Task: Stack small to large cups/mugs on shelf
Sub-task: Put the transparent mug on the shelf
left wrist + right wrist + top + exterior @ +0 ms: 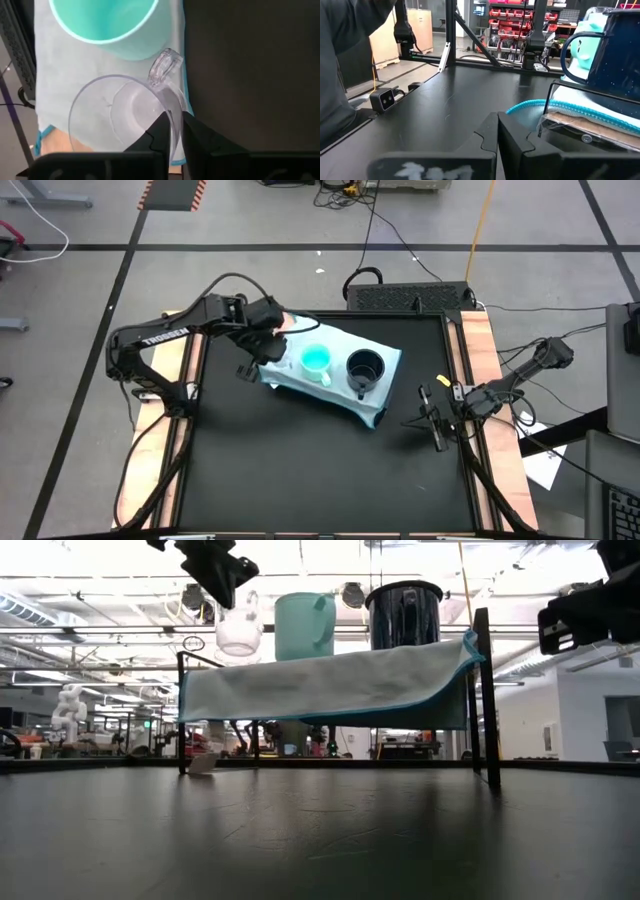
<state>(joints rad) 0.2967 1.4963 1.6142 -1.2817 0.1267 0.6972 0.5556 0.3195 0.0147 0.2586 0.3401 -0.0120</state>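
Note:
The light blue shelf (388, 356) stands at the table's far middle and carries three cups in a row. The black mug (365, 368) stands on its right part and the teal mug (316, 360) beside it, both upright on their bases. The clear glass cup (240, 632) is at the shelf's left end, under my left gripper (175, 131), which is shut on it. My right gripper (432, 420) is shut and empty, low over the table to the right of the shelf. My left gripper pinches the clear cup's wall at the rim (174, 114), close to its handle (165, 67), with one finger inside the cup and one outside. The fingers come from above, pointing down. The cup is upright over the shelf's left end; whether its base rests on the cloth I cannot tell.
The shelf's cloth (330, 685) hangs over a dark frame with legs (488, 700) standing on the black tabletop (320, 470). The tabletop in front of the shelf is bare. Wooden rails (490, 370) run along the table's left and right sides.

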